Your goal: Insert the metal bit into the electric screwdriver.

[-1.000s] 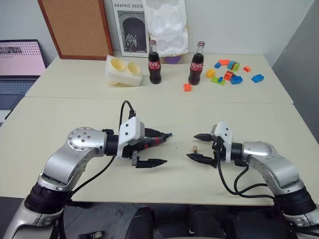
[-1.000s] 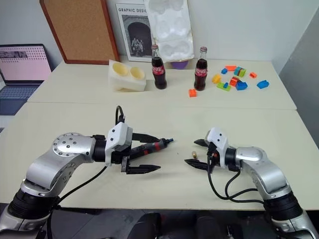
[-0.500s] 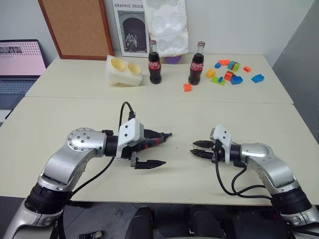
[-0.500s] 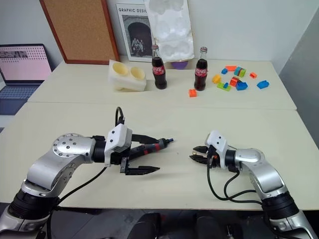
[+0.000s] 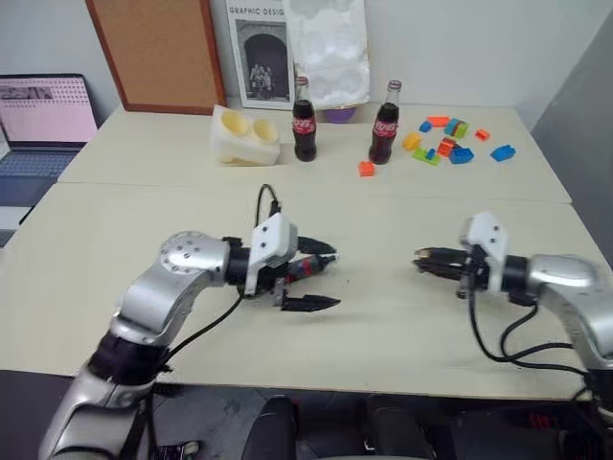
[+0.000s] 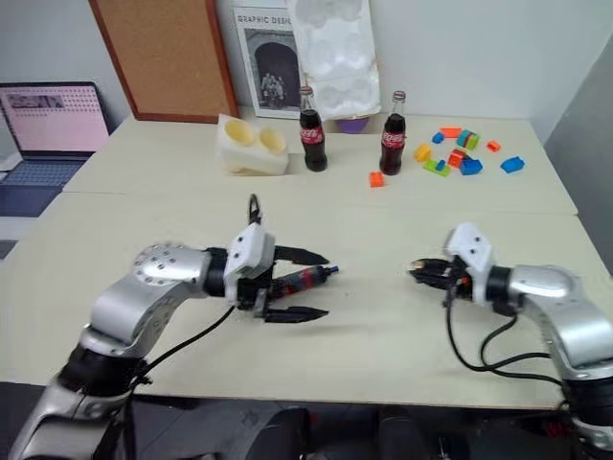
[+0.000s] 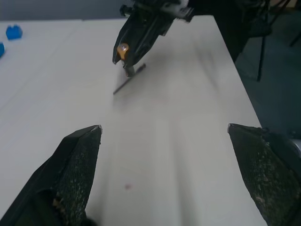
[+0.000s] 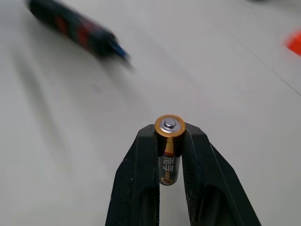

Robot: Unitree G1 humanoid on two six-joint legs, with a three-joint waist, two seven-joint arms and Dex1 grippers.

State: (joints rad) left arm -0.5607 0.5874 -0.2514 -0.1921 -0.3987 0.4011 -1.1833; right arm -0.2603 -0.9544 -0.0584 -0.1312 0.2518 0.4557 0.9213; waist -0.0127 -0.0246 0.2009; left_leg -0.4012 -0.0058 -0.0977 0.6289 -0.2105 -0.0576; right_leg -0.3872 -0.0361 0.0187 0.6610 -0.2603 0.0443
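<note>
Cream tabletops (image 5: 383, 220) pushed together run back to a pale wall. At 11 o'clock a cork board (image 5: 158, 53) leans beside a printed poster (image 5: 261, 53) and a white moulded plastic sheet (image 5: 330, 48). In front of them at 12 o'clock stand two dark glass cola bottles (image 5: 304, 120), with a cream foam block with two round hollows (image 5: 244, 137) just to their 9 o'clock. Bright plastic bricks (image 5: 450, 139) lie scattered at 1 o'clock, and an open laptop (image 5: 43, 125) sits at 10 o'clock.

The left gripper (image 6: 327, 286) reaches towards 3 o'clock near the middle of the front table, its jaws spread as wide as they go. The slim black electric screwdriver with red patches (image 6: 295, 280) lies on the table beneath the raised gripper, tip towards 3 o'clock; neither finger touches it.

The right gripper (image 5: 421, 261) is at 3 o'clock of the screwdriver, well apart from it and pointing back at it. Its jaws are nearly closed, pinching a black-and-gold cylindrical battery (image 8: 168, 148) lengthwise, with the gold cap proud of the fingertips.

The thin grey metal bit (image 7: 128, 81) lies on the table just under that gripper's tips; it is blurred, so contact cannot be judged.
</note>
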